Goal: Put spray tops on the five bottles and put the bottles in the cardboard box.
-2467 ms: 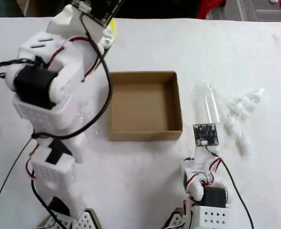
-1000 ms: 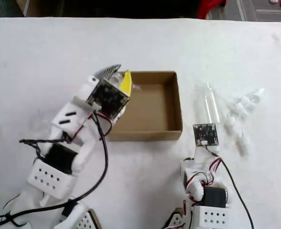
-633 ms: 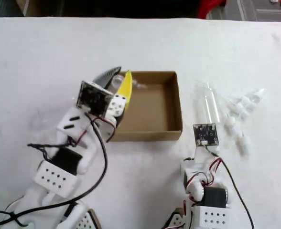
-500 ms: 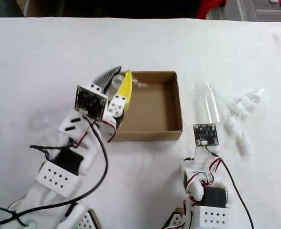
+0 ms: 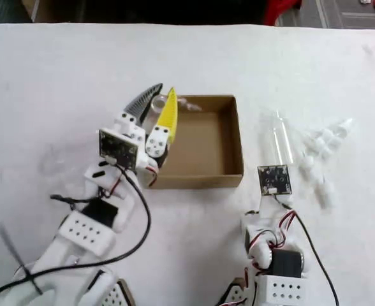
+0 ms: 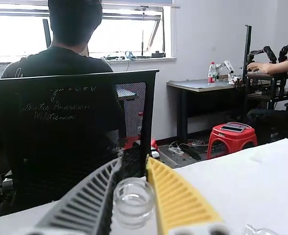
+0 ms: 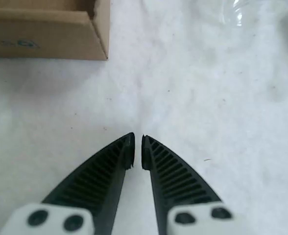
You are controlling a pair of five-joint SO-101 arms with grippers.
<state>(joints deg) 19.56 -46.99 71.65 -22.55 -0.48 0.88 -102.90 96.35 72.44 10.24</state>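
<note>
Cardboard box (image 5: 194, 180): left end effector (image 5: 165, 91) pinching clear bottle (image 6: 132, 201) at its corner; right end effector (image 7: 137, 147) pressed together.

White table (image 6: 261, 176) spreads out under the left claw (image 6: 141, 157) and ahead of it. Straight past the claw's tips, off the table's far edge, there's a black mesh-backed chair (image 6: 134, 107). Swing toward the yellow finger's side: a red stool (image 6: 230, 139) on the floor, something flat lying on its seat. Beyond the stool, a dark desk (image 6: 193, 85) against a white wall (image 6: 207, 34). A bright window (image 6: 124, 34) sits high behind the chair. Cables (image 6: 183, 147) lie on the floor between chair and stool. Over at the right claw (image 7: 138, 142), the same white table lies underneath.
</note>
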